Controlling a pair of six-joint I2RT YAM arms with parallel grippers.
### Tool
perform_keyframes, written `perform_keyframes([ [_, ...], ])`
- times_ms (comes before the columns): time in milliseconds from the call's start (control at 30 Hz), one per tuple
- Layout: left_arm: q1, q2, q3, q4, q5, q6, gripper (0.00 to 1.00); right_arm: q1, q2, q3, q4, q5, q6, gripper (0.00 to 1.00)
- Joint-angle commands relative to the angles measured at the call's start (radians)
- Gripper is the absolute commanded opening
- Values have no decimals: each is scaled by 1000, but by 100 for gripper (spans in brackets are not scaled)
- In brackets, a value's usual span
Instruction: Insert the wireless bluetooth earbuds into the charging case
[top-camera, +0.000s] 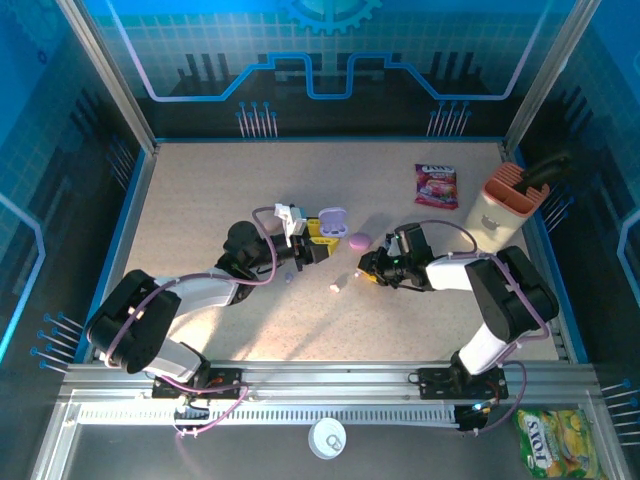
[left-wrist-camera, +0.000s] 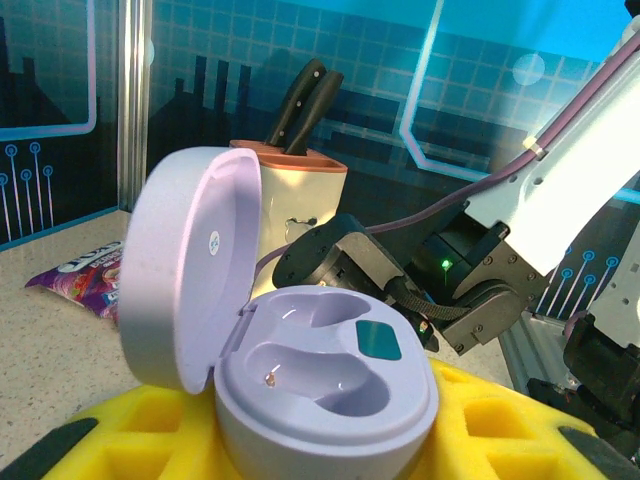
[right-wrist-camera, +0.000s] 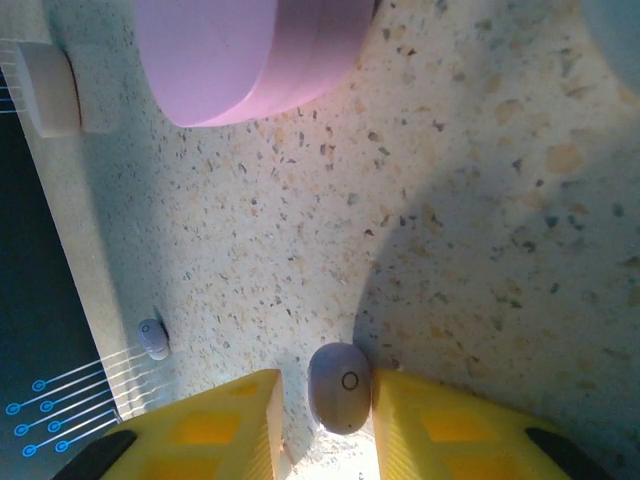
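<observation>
- the right gripper (right-wrist-camera: 325, 400) is released: its yellow fingers (right-wrist-camera: 440, 425) straddle one bud (right-wrist-camera: 340, 385) lying on the table (right-wrist-camera: 470, 200). the right finger looks to touch the bud and the left stands a little off, so i judge it is not yet pinched.
- this bud is slightly oval, and its long axis runs along the fingers, not across them.
- the left gripper (top-camera: 320, 238) is clenched on the open case (left-wrist-camera: 320, 375), which sits between its yellow pads (left-wrist-camera: 150, 430) with the lid (left-wrist-camera: 185, 265) tipped back and up.
- both wells of the case look empty. they lie one behind the other in the left wrist view, mouths upward.
- the relation that counts: in the top view the case (top-camera: 333, 222) lies up and to the left of the right gripper (top-camera: 366, 272), near but apart. a shut pink case (top-camera: 358, 240) sits just beside the line between them.
- the right arm is the one at the bud. the left arm only presents the case.
- my guess is that the next move is to close on the bud, lift it and carry it over the pink case to a well.
- counts: three cases, one open and lilac, one shut and pink, one shut and pale.
- counts: the right wrist view has two buds, the one at the fingers and a second bud (right-wrist-camera: 152, 338) off to the left.
- counts: the top view has two loose specks, a white one (top-camera: 335, 288) and a purple one (top-camera: 290, 277), both near the grippers.
</observation>
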Motion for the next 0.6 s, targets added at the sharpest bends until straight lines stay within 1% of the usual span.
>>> perform_keyframes([
  [0,2,-21,-16,16,8,21,38,10,30,20,33,-17,5,29],
  [300,3,-21,-21,18,5,25,38,13,67,29,58,-36,16,24],
  [567,2,-22,-23,17,5,27,38,24,96,48,10,-21,-16,25],
])
